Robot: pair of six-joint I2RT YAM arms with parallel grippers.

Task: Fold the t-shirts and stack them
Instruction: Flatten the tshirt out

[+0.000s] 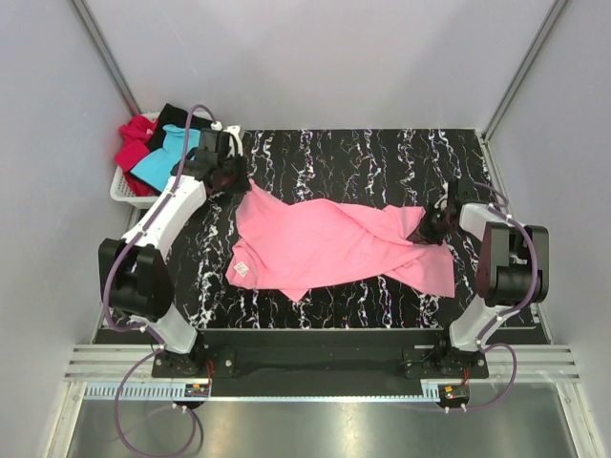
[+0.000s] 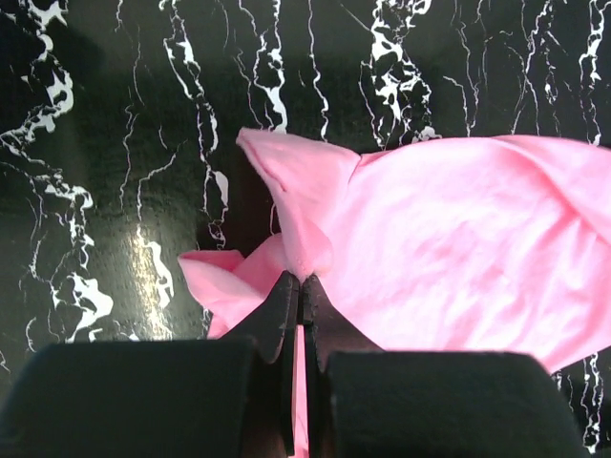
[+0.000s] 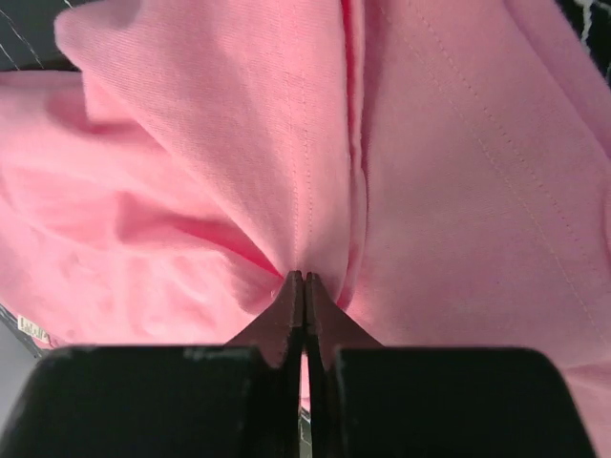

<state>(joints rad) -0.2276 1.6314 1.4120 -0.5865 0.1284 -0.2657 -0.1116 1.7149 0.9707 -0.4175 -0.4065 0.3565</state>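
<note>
Bases of the 2 arms fill the bottom of the top view. Beyond them the pink t-shirt (image 1: 334, 243) lies rumpled on the black marbled table (image 1: 382, 153), its long axis running left to right. The left claw (image 1: 232, 179) meets the shirt's far-left corner and the right claw (image 1: 427, 229) a fold near its right end, so each arm is at the end on its own side. A white label (image 1: 242, 270) shows at the near-left edge. The turquoise t-shirt (image 1: 158, 162), red t-shirt (image 1: 132, 148) and black t-shirt (image 1: 172, 116) sit in the white basket (image 1: 122, 191), far left.

Left wrist view: the claw is clamped on a pinch of pink cloth, and the rest of the shirt spreads ahead and to the right.

Right wrist view: the claw is clamped on a seamed ridge of pink cloth, which fills the frame.

Flattening likely depends on drawing the 2 ends apart along this axis.
</note>
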